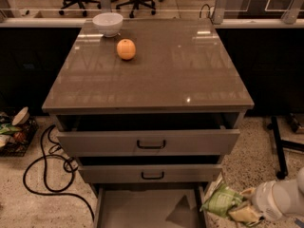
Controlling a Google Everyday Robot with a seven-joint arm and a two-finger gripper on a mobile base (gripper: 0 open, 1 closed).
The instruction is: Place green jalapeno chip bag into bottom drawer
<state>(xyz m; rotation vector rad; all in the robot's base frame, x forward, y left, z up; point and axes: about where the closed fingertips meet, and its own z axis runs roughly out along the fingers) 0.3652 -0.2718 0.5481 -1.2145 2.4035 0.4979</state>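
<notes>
The green jalapeno chip bag point(222, 202) is a crumpled light-green foil bag held at the lower right, just right of the bottom drawer. My gripper point(242, 208) comes in from the lower right edge and is shut on the bag. The bottom drawer point(142, 210) is pulled out below the two upper drawers, and its plain grey floor shows with nothing on it. The bag hangs beside the drawer's right wall, not over its floor.
An orange fruit point(126, 49) and a white bowl point(108, 23) sit at the back left of the cabinet top point(190, 75). The two upper drawers point(149, 143) stand partly open. A black cable point(42, 167) loops on the floor at left. A black stand leg point(279, 148) is at right.
</notes>
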